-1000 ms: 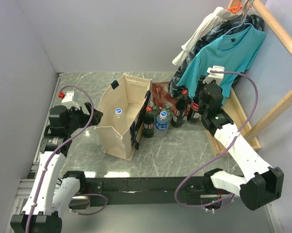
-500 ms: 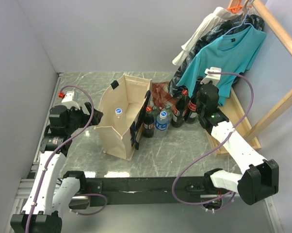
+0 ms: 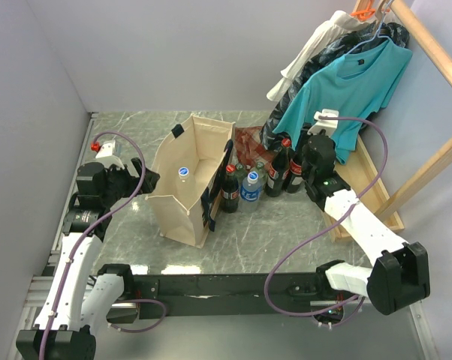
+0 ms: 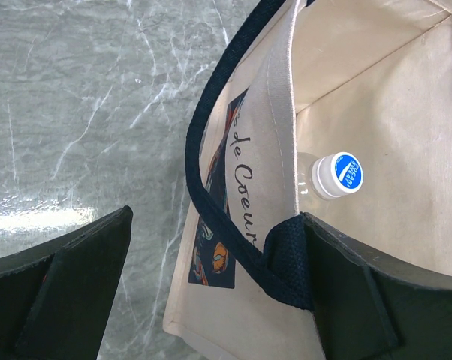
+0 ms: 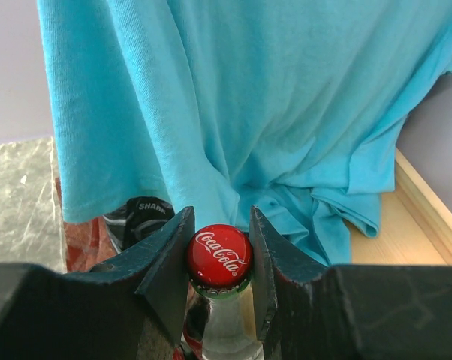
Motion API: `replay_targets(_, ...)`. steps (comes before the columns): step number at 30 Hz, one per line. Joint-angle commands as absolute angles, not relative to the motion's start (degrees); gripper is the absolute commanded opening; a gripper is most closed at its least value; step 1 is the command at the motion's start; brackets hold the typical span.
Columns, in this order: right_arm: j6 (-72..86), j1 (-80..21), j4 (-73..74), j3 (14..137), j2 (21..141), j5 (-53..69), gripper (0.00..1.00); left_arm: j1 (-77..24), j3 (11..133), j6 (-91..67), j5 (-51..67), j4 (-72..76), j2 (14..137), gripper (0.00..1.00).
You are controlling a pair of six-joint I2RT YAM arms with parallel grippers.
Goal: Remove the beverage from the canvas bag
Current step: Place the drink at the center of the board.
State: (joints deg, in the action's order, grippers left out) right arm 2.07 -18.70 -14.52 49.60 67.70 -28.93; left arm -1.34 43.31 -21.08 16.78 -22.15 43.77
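While your left fingers (image 4: pixel 68 292) stand spread as wide as they go and hold nothing, they straddle one wall of the canvas bag (image 4: pixel 376 97). One finger is outside over the marble counter (image 4: pixel 83 97), the other over the bag's open mouth. The navy handle (image 4: pixel 203 172) and the printed side lie between them.

Beverage (image 4: pixel 339 175): a clear bottle with a blue cap, upright inside the bag and close against that same wall. It sits at about 1 o'clock from the inner fingertip, near it but apart.

Top view: the bag stands upright and open at 9 o'clock of the counter's middle, with the cap showing inside.

Your right fingers (image 5: pixel 170 262) are closed on the red-capped top of a cola bottle (image 5: pixel 219 255). It stands among other bottles at 3 o'clock of the bag, in front of a turquoise shirt (image 5: pixel 248 97).
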Motion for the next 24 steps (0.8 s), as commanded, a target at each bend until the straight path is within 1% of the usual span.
replay_targets(1, 2.0, -18.3, -33.3, 50.3, 65.6, -29.0, 0.00, -1.5, 44.2, -20.5, 16.3, -21.7, 43.5, 0.96)
replay_targets(12, 2.0, -18.3, -30.9, 49.9, 64.8, -29.8, 0.01, -1.5, 44.2, -20.5, 16.3, -21.8, 43.6, 0.96)
replay_targets(14, 1.8, -18.3, -30.6, 49.7, 64.2, -29.2, 0.09, -1.5, 44.2, -20.6, 16.3, -21.8, 43.5, 0.96)
replay_targets(15, 1.8, -18.4, -30.2, 49.7, 63.9, -29.1, 0.18, -1.5, 44.1, -20.6, 16.2, -21.7, 43.6, 0.96)
replay_targets(17, 1.9, -18.3, -29.9, 49.7, 63.6, -29.0, 0.32, -1.5, 44.1, -20.6, 16.3, -21.8, 43.6, 0.96)
replay_targets(20, 2.4, -18.4, -28.4, 50.0, 63.5, -28.6, 0.37, -1.5, 44.2, -20.6, 16.3, -21.8, 43.5, 0.96)
replay_targets(21, 2.4, -18.4, -27.8, 50.2, 63.5, -28.3, 0.43, -1.5, 44.2, -20.6, 16.3, -21.8, 43.4, 0.96)
replay_targets(24, 3.0, -18.3, -26.8, 50.2, 63.5, -27.7, 0.43, -1.5, 44.2, -20.5, 16.4, -21.8, 43.4, 0.96)
